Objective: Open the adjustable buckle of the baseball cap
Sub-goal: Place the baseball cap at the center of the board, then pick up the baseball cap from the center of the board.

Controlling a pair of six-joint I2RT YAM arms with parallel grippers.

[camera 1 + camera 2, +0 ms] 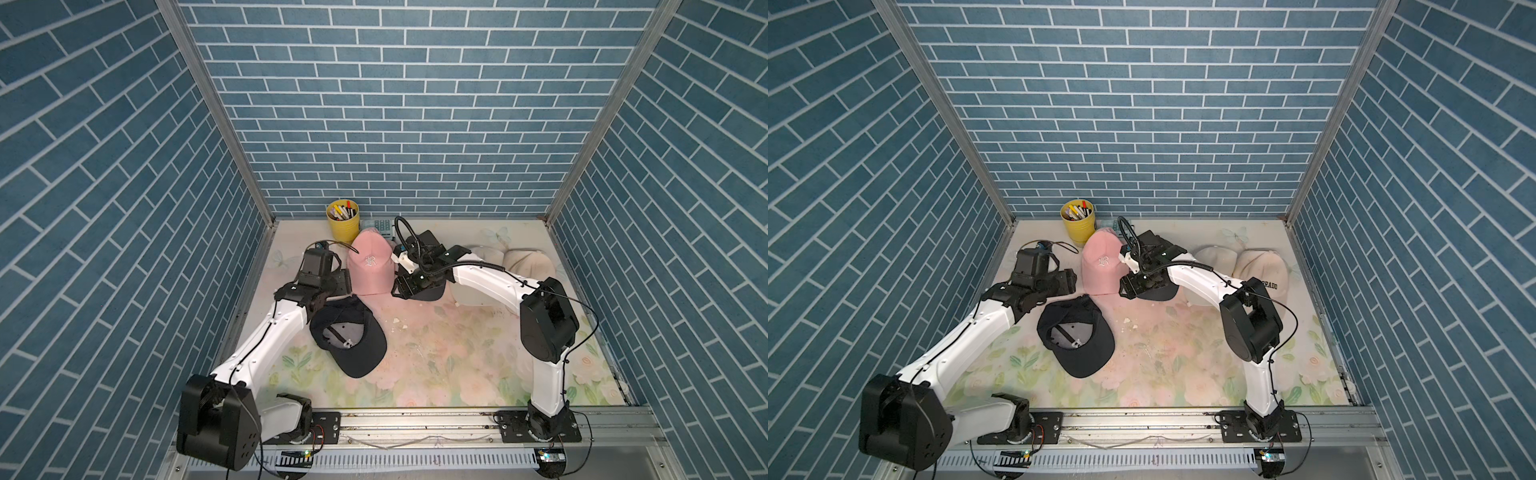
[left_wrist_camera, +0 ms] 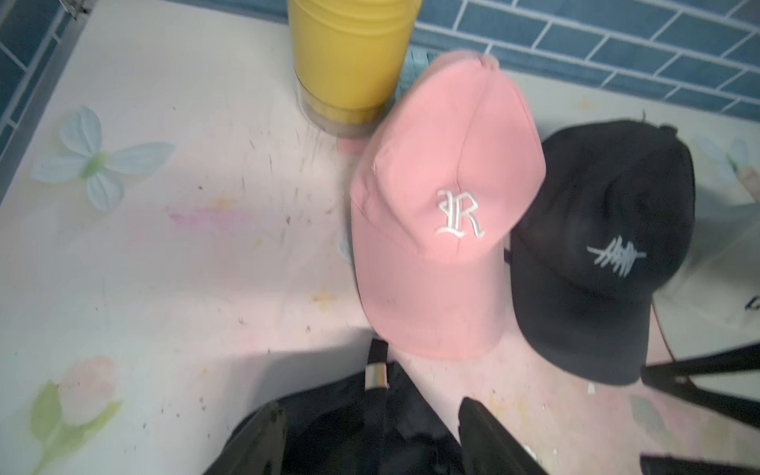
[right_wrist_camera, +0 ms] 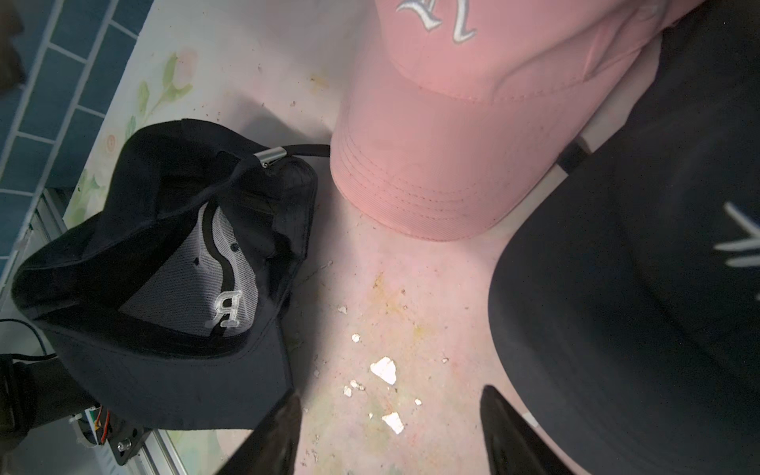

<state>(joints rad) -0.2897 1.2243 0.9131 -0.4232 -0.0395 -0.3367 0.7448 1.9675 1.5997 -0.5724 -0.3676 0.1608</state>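
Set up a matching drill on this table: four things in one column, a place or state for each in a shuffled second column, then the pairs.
Things:
1. pink cap
2. yellow cup
3. front black cap
4. beige cap

Places and states:
A. lies inside up, silver buckle showing
B. far right, black lettering on it
C. holds pens, at the back
D. crown up, next to the cup

Pairs: 1-D, 2-C, 3-A, 4-B
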